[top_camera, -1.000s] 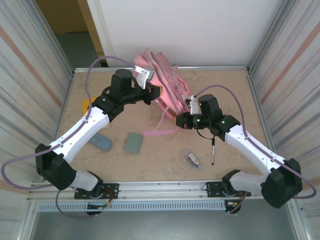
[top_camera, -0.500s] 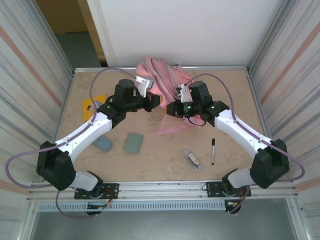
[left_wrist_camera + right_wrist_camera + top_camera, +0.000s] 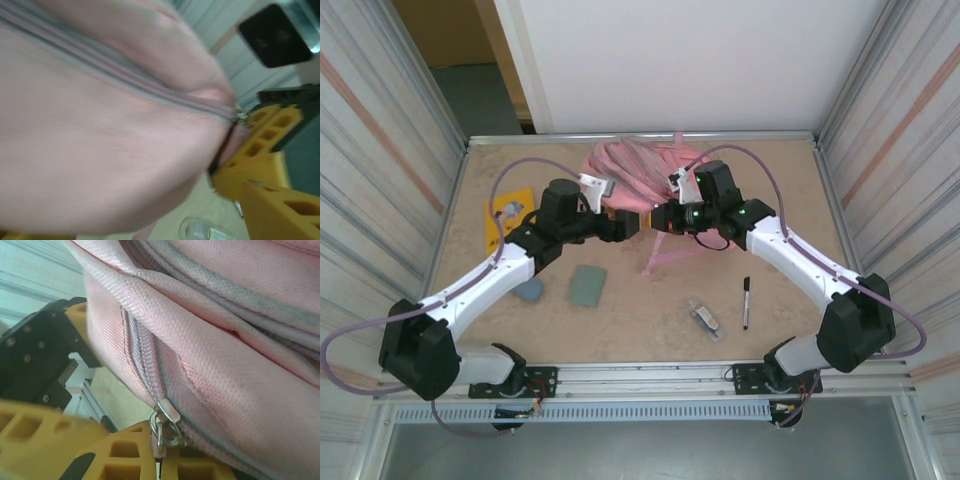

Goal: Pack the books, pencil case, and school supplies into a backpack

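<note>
The pink backpack (image 3: 638,170) lies at the back middle of the table, and its fabric (image 3: 100,125) hangs close in the left wrist view. My right gripper (image 3: 658,218) is at its near edge, shut (image 3: 162,456) on the metal zipper pull (image 3: 165,426). My left gripper (image 3: 627,225) faces it from the left, open and off the fabric. The orange-yellow book (image 3: 509,213) lies far left. The sage-green book (image 3: 587,285) and the blue-grey pencil case (image 3: 529,291), partly under my left arm, lie nearer. The black pen (image 3: 746,302) and the clear-and-grey item (image 3: 705,317) lie front right.
A loose pink strap (image 3: 665,256) trails from the backpack toward the table's middle. Metal walls close in the table on the left, right and back. The clear-and-grey item (image 3: 200,231) shows below the bag in the left wrist view.
My left gripper has opened, let go of the backpack and drawn back slightly. The bag has sunk lower and flatter. The right gripper stays shut on the zipper pull.
</note>
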